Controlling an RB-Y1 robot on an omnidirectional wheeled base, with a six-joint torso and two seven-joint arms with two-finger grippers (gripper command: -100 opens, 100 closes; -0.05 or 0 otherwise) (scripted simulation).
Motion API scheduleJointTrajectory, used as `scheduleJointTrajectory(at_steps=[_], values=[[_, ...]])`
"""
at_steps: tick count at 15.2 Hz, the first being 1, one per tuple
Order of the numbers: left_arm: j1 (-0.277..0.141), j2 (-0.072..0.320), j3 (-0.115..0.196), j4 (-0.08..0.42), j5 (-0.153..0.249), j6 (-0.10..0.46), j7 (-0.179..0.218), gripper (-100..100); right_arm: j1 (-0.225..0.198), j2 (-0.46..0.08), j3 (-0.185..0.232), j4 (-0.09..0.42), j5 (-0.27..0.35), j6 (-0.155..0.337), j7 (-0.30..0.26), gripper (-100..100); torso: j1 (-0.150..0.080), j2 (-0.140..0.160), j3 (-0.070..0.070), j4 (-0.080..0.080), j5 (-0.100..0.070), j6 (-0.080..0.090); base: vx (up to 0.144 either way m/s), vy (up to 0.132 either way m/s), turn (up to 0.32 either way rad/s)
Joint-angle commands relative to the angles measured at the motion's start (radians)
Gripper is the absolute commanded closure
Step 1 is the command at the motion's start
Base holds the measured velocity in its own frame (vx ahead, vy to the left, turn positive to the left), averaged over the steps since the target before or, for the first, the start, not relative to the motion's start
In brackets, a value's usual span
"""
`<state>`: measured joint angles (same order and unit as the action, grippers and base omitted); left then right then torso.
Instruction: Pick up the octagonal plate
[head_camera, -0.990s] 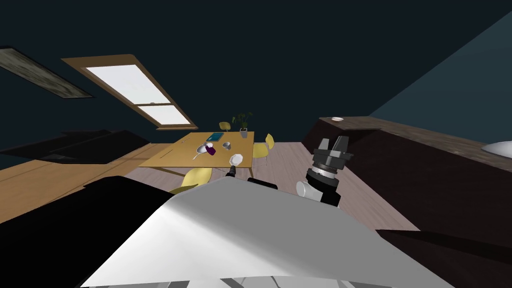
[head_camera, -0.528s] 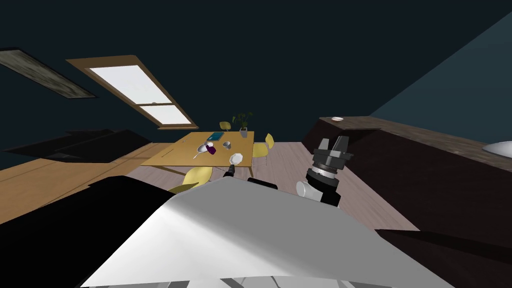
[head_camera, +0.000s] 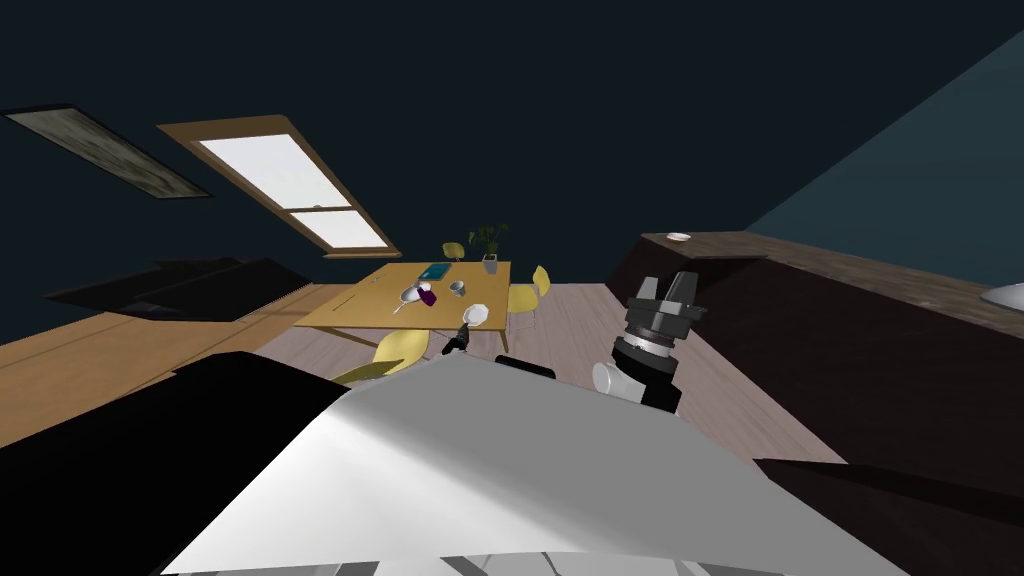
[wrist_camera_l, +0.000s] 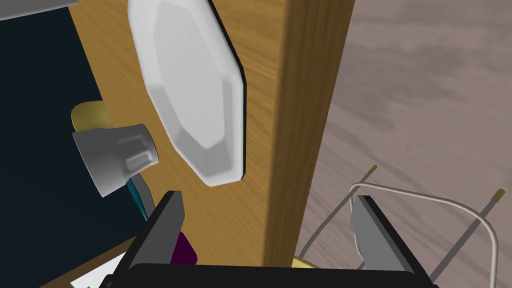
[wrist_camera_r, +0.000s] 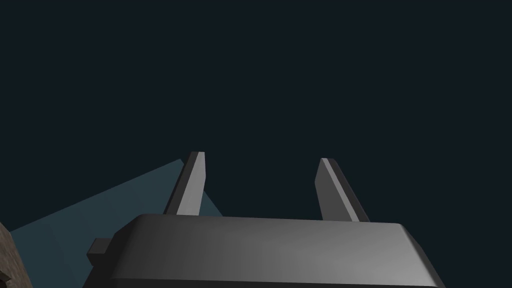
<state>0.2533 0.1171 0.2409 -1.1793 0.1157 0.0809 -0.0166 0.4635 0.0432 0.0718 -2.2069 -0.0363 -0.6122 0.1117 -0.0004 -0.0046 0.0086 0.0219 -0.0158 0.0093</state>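
Note:
The octagonal plate (wrist_camera_l: 192, 95) is white and lies flat on the wooden table (wrist_camera_l: 300, 125), close to its edge. In the head view the plate (head_camera: 477, 314) sits at the table's near right corner. My left gripper (wrist_camera_l: 267, 215) is open and holds nothing; it straddles the table edge just short of the plate, without touching it. The head view shows the left gripper (head_camera: 460, 338) small, right below the plate. My right gripper (head_camera: 665, 290) is raised at the right, away from the table, and the right gripper (wrist_camera_r: 262, 175) is open and empty.
A grey cup (wrist_camera_l: 117, 155) lies beside the plate, with a purple object (wrist_camera_l: 182, 250) and a teal item (wrist_camera_l: 135, 190) near it. Yellow chairs (head_camera: 395, 350) with thin wire legs (wrist_camera_l: 425, 200) stand at the table. A dark counter (head_camera: 800, 300) runs along the right.
The whole head view has shifted a little, so my head has moved. The left hand stays at the table's near edge by the plate. The right arm is unchanged.

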Motion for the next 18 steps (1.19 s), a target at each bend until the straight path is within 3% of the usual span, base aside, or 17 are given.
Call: scheduleJointTrajectory(at_steps=[1,9,18], values=[[-0.002,0.007,-0.006,-0.011,0.001,0.029,0.008,-100,0.0,0.0,0.0,0.0,0.0,0.0,0.0,0,0.0,0.0,0.0,0.0,0.0,0.0,-0.031,0.055,-0.021],[-0.01,0.027,-0.039,-0.085,0.006,0.18,0.043,-100,0.0,0.0,0.0,0.0,0.0,0.0,0.0,0,0.001,-0.001,-0.001,0.0,0.0,0.0,-0.032,0.061,-0.049],[-0.016,0.021,-0.074,-0.16,0.012,0.331,0.078,-100,0.0,0.0,0.0,0.0,0.0,0.0,0.0,0,0.002,-0.002,-0.001,0.0,0.001,0.0,-0.024,0.079,-0.083]])
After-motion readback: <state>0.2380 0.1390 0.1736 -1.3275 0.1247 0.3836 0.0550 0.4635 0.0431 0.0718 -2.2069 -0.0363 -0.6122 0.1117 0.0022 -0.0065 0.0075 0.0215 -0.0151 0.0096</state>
